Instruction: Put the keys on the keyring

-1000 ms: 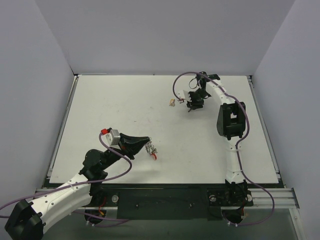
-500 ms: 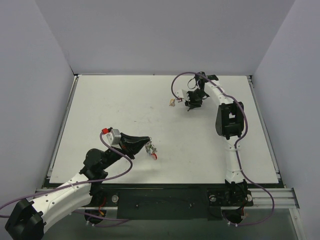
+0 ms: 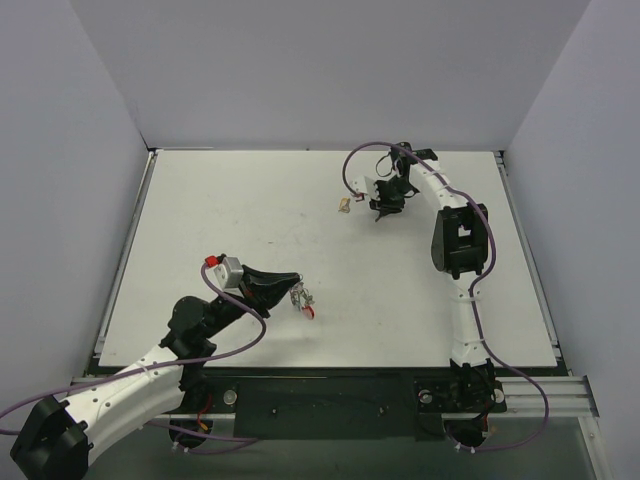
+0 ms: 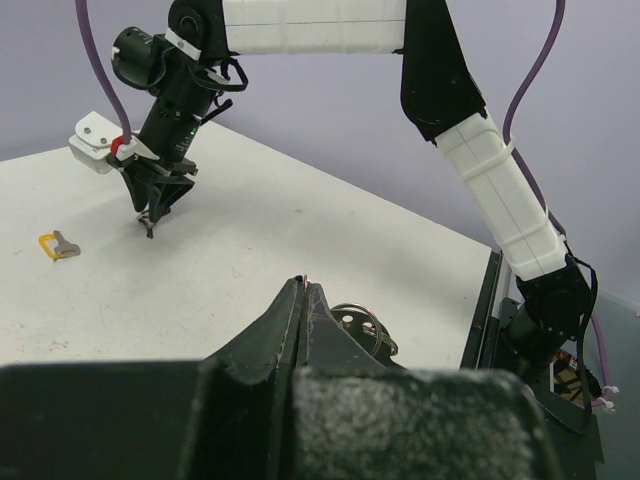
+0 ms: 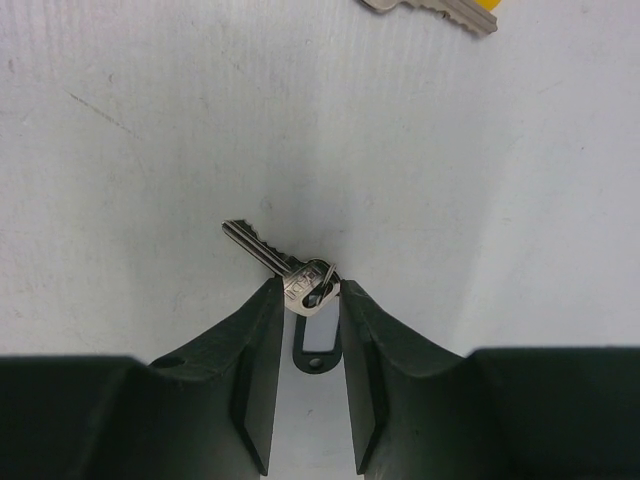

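Observation:
My left gripper (image 3: 292,288) is shut on the thin metal keyring (image 4: 303,281); its loop and a silver key (image 4: 366,326) hang just past the fingertips. From above, that bunch with a red bit (image 3: 306,302) sits at the gripper tip, near the table's front. My right gripper (image 3: 385,207) is at the far right of the table. In the right wrist view its fingers (image 5: 262,330) close on the head of a silver key (image 5: 305,283) with a small ring and a black tag (image 5: 315,347). A yellow-headed key (image 5: 430,10) lies just beyond; it also shows from above (image 3: 343,205).
The white table (image 3: 220,220) is walled by grey panels on three sides. The right arm's purple cable (image 3: 352,170) loops over the far area. In the left wrist view the right gripper (image 4: 150,215) points down at the table, with the yellow-headed key (image 4: 55,245) to its left.
The right gripper has shifted slightly toward the far edge over its key. The left gripper with the keyring has barely moved.

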